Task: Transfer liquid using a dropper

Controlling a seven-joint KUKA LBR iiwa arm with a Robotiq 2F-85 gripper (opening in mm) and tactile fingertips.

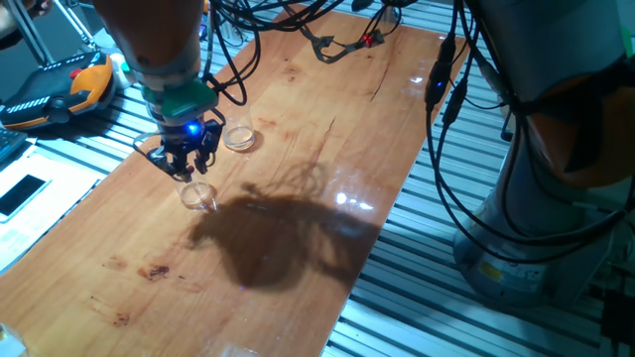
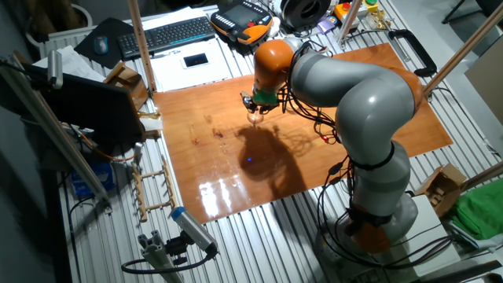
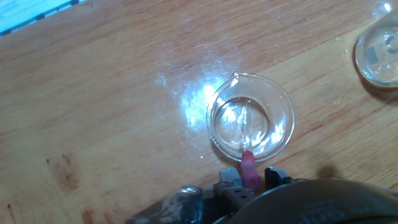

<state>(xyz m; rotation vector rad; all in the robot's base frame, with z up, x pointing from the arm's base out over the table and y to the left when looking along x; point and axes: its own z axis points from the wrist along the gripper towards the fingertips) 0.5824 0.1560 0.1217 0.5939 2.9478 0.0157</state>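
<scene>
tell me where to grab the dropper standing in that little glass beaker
Grip the dropper by its pink bulb, coming straight down from above. It leans at a slant with its clear tube inside the beaker, so only the bulb clears the rim. The gripper is already at the bulb there.

the table (image 1: 298, 149) is varnished wood, glossy enough to throw back lamp glare, with dark stains in the grain. the beaker (image 3: 251, 116) and the dish (image 3: 379, 53) look like clear, smooth glass. the dropper (image 3: 246, 140) is a clear tube with a matt pink, rubbery-looking bulb. ribbed bare metal (image 1: 417, 288) surrounds the wood.
</scene>
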